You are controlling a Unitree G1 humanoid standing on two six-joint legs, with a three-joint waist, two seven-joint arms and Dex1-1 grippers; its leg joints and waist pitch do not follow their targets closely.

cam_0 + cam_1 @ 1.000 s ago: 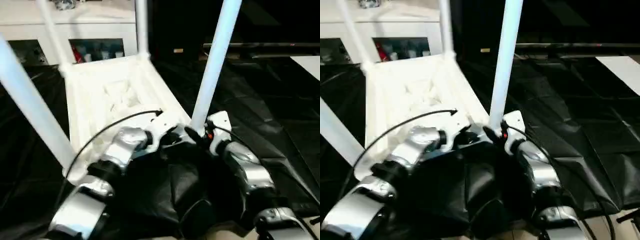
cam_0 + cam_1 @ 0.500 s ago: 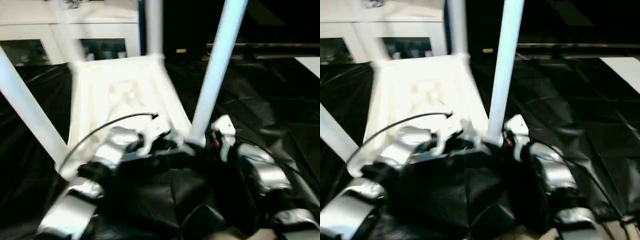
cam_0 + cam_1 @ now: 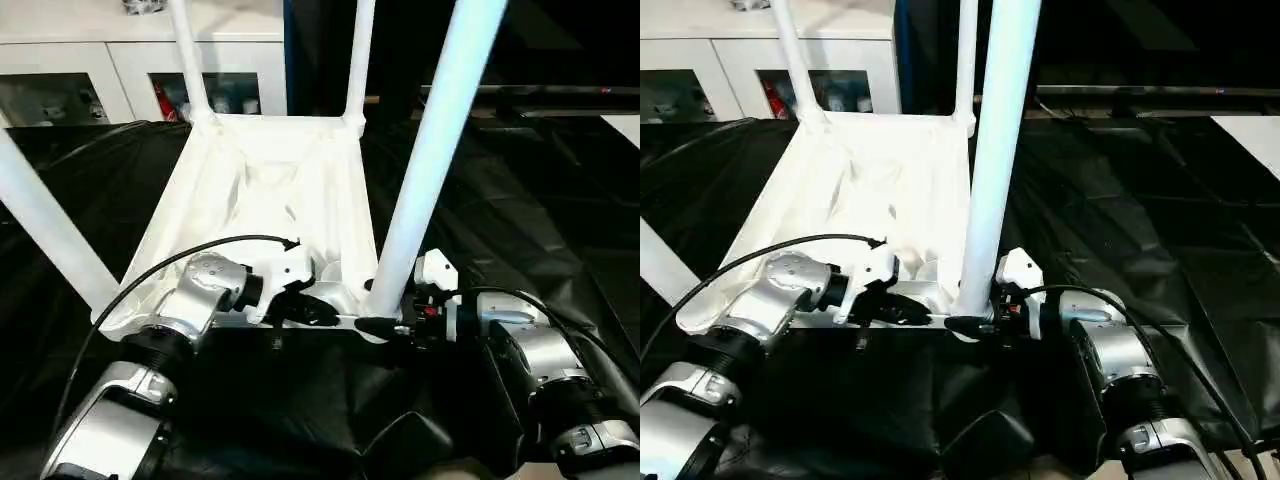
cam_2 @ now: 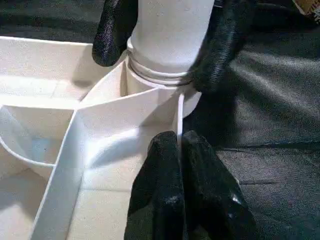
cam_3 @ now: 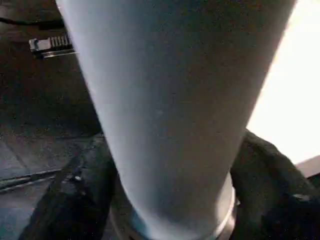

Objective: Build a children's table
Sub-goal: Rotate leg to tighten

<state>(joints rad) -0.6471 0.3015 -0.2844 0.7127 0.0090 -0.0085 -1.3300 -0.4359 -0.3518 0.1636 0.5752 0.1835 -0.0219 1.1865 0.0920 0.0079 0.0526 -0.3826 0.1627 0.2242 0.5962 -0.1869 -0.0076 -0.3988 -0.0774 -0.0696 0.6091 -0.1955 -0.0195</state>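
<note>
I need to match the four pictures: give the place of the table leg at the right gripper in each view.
Left eye: near-right leg, right of centre.
Right eye: the leg, centre.
Left wrist: its base in the corner socket, top centre.
Right wrist: the leg, close up.
Shared landmark: the socket.

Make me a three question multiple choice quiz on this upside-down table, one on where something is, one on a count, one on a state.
1. Where is the right gripper?
A. At the base of the near right leg
B. On the far left leg
C. On the black cloth

2. How many legs stand in the tabletop?
A. Two
B. Three
C. Four

3. The left gripper is:
A. Wide open
B. Shut on the tabletop's edge
C. Holding a loose leg

Answers:
1 A, its fingers flank that leg's base.
2 C, one rises at each corner.
3 B, its fingers pinch the thin wall.
</note>
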